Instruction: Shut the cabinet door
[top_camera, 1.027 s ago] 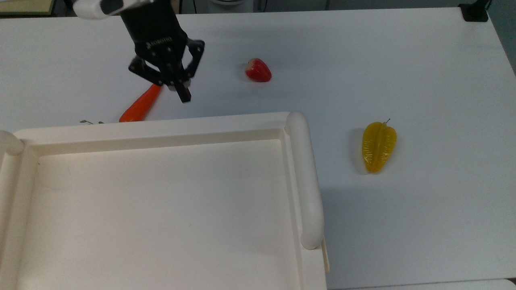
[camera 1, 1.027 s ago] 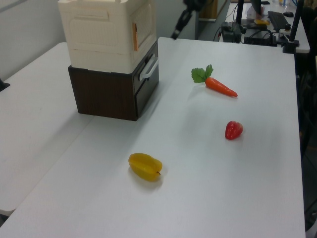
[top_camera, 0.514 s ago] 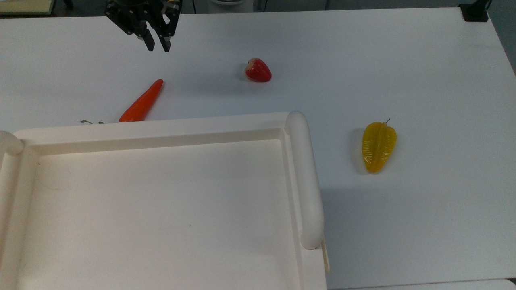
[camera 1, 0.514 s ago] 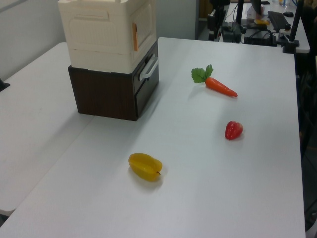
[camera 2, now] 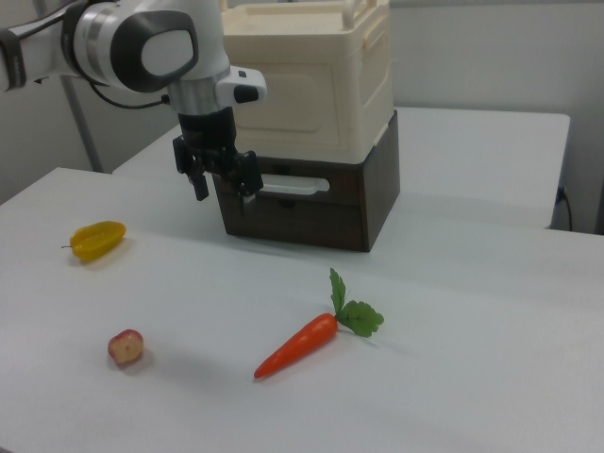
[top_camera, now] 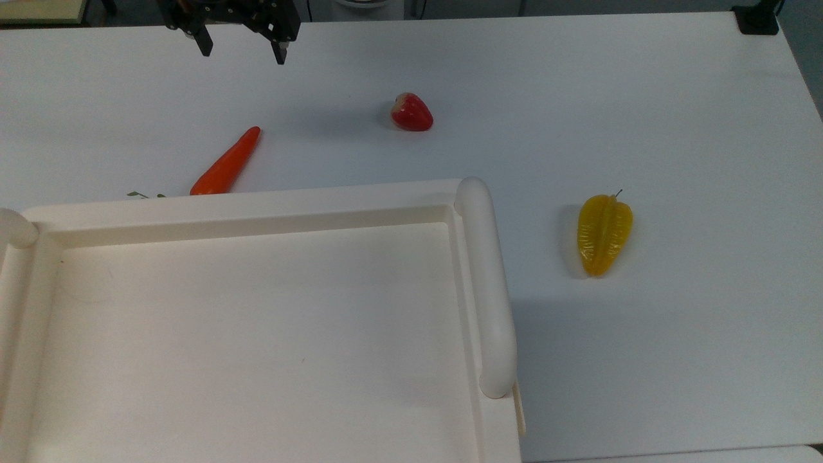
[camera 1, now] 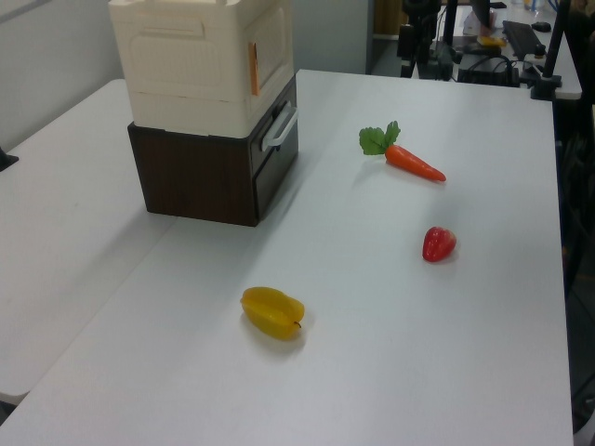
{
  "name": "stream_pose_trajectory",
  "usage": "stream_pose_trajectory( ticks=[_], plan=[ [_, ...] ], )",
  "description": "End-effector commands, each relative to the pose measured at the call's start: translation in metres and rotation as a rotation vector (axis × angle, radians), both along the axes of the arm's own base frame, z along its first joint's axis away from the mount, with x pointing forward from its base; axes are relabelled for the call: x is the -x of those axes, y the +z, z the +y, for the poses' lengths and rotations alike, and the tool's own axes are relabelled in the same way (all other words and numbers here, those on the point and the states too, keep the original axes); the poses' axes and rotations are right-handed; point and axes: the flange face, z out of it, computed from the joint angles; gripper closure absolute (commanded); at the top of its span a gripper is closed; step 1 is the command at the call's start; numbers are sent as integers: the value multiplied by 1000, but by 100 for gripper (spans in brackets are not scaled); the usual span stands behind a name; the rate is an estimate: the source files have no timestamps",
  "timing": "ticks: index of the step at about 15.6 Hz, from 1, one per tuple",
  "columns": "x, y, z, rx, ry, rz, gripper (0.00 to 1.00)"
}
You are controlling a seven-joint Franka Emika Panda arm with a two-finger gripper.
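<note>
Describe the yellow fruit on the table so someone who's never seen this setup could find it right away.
Start at the big cream-white cabinet on the white table. In the top view, look to its right: the yellow fruit lies alone there, ridged and pointed. The carrot is orange and the strawberry red; this is the one yellow piece.

Cream cabinet (camera 2: pixel 311 80), apparently dark-brown base (camera 2: pixel 311 208)

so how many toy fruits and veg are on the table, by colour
orange: 1, the carrot
red: 1, the strawberry
yellow: 1, the starfruit
total: 3
</note>
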Motion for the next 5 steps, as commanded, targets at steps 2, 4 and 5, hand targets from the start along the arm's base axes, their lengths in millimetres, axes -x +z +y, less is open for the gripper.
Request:
stream_pose_trajectory(
  ticks=[2,4,5],
  plan=[
    [18,4,2,14,-16,24,0],
    [19,7,-2,13,-35,20,0],
    [19,8,-4,13,-38,18,0]
  ],
)
